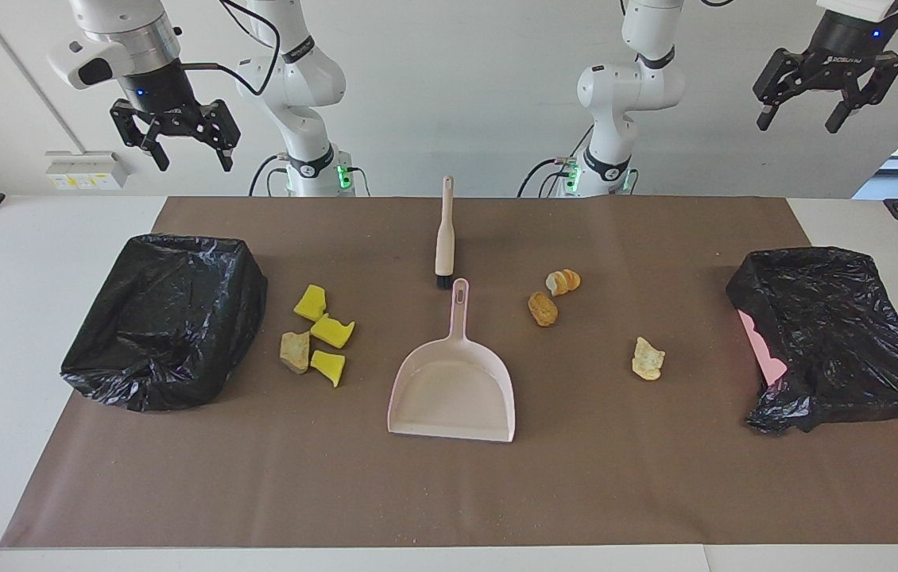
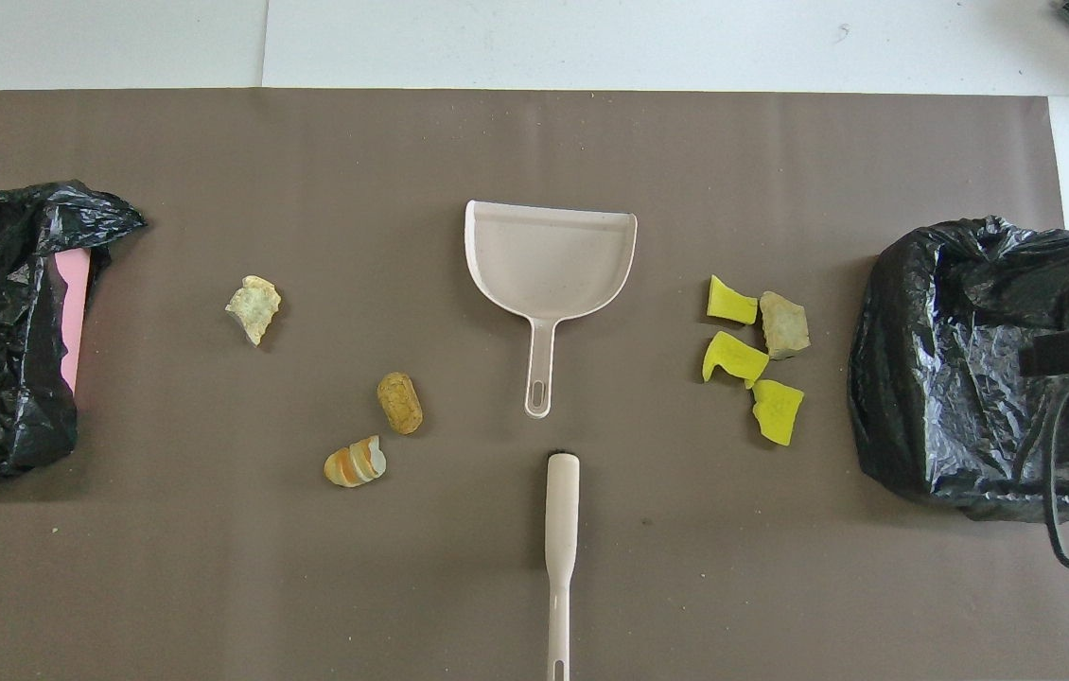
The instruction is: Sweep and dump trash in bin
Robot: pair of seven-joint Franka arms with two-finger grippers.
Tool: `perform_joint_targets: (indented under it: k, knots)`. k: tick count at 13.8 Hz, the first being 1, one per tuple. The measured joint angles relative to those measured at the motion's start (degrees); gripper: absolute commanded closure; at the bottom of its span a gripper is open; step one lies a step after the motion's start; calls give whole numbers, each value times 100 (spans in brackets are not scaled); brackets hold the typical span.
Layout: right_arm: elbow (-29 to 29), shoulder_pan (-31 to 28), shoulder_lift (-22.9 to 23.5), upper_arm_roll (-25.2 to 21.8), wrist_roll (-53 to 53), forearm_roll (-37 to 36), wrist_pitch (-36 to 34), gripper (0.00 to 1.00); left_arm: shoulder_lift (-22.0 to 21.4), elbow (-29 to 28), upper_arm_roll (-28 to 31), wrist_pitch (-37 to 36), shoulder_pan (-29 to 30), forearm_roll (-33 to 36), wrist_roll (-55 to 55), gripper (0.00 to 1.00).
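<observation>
Grippers show together only in facing view: right gripper (image 1: 188,150) hangs high over the table edge by its own arm's bin (image 1: 167,318), jaws spread, holding nothing; left gripper (image 1: 799,116) hangs high toward its arm's end, over the other bin (image 1: 834,334), jaws spread too, empty. Overhead view shows just the right one, as a black cable and block over the first bin. It does show the pink wall inside the second bin's torn bag, plus scrap shapes better.

Trash lies on the brown mat (image 1: 258,477) in two lots. Near the right arm's bin: three yellow sponge chunks (image 2: 752,359) w/ a tan lump (image 2: 784,324) touching them. Toward the left arm's end: a brown bread roll (image 2: 399,402), an orange-striped piece (image 2: 355,463) beside it, a pale crusty scrap (image 2: 254,307) well apart. Dustpan (image 1: 453,389) sits mid-mat between both lots, brush (image 1: 444,234) just nearer the robots, in line w/ its handle.
</observation>
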Motion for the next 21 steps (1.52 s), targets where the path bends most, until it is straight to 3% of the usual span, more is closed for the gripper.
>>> perform_joint_targets:
  k: [9,13,17,21]
  knots:
    - [0,0,0,0,0,0,0,0,-401,-772,-358,-2,-10,-3,-136,0]
    - [0,0,0,0,0,0,0,0,-733,-1663,-942,277,-41,-21,-779,0]
    - [0,0,0,0,0,0,0,0,-1214,-2886,-1189,863,-860,-186,-1804,0]
    - [-13,0,0,0,0,0,0,0,-1376,-3700,-1196,1602,-1742,-418,-2647,0]
